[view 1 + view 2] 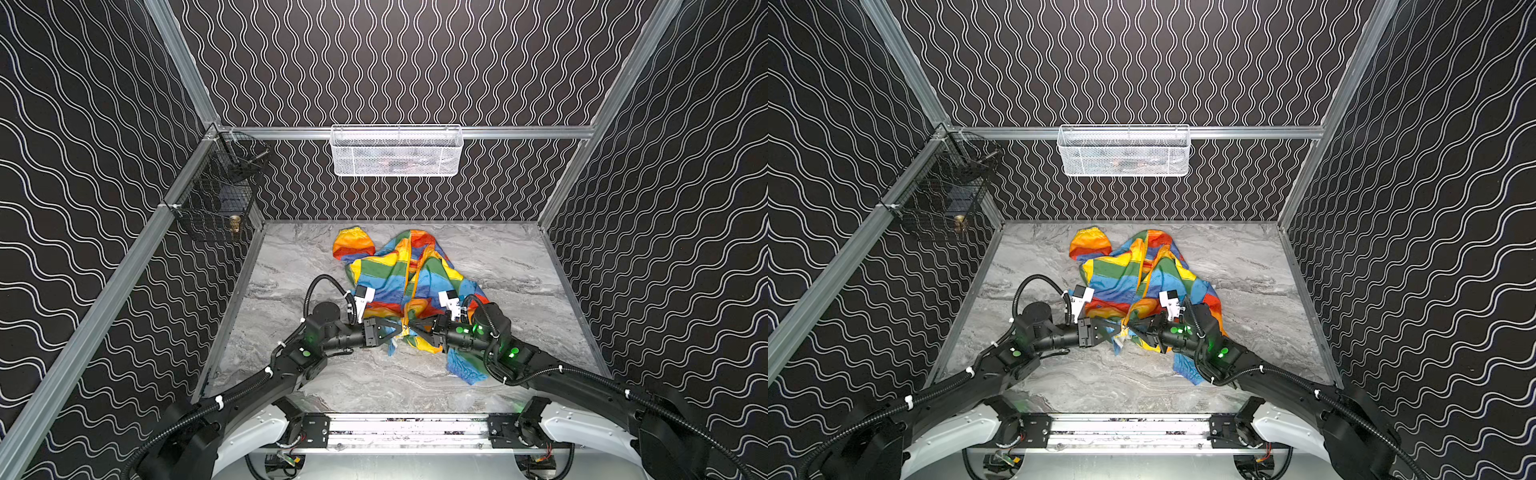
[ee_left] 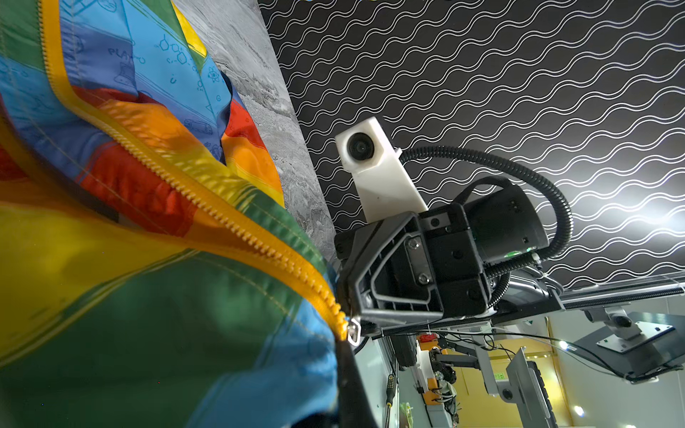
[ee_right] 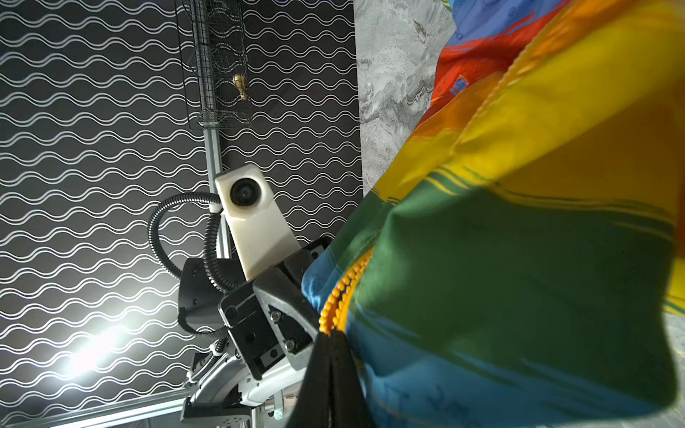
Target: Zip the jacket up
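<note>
Left pincer (image 1: 400,331), right pincer (image 1: 414,331) tip-to-tip on jacket (image 1: 386,274)

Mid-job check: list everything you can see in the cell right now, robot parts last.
jacket: one, rainbow stripes, crumpled mid-table.
zipper: one, orange, along jacket front.
table: one, grey marble.
mesh basket: one, white, on back rail.
wire basket: black, count unclear, on left rail.
small object: one, brass-coloured, inside wire basket.
left gripper: one, black, shut on jacket by zipper.
right gripper: one, black, shut on jacket, facing left gripper.
</note>
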Motion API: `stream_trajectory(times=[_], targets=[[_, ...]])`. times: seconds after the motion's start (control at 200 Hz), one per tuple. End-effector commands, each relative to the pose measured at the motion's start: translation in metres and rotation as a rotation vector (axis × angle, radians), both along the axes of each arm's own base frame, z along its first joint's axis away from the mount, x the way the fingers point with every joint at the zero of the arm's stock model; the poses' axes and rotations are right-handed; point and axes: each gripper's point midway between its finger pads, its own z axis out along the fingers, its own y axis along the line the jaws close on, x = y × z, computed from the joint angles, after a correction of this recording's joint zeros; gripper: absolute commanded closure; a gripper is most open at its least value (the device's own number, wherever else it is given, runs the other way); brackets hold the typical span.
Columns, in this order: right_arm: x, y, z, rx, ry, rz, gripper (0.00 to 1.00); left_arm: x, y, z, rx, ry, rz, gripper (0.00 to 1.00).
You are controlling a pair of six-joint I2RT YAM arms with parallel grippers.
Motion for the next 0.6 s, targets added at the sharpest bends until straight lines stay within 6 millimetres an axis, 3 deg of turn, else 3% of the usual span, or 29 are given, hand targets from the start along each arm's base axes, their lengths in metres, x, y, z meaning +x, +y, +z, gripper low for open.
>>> stream_trajectory(times=[0.0, 0.395, 0.591], targets=[[0.023, -0.009, 0.018, 0.06, -0.038, -0.129, 1.0, -0.011, 0.002, -0.017, 0.065, 0.046, -0.042, 1.0], [0.027, -0.009, 0.013, 0.093, -0.001, -0.156, 1.0, -0.014, 0.006, -0.043, 0.245, 0.032, -0.035, 1.0], [0.028, -0.008, 0.01, 0.089, 0.007, -0.159, 1.0, -0.013, 0.01, -0.046, 0.266, 0.023, -0.012, 1.0]])
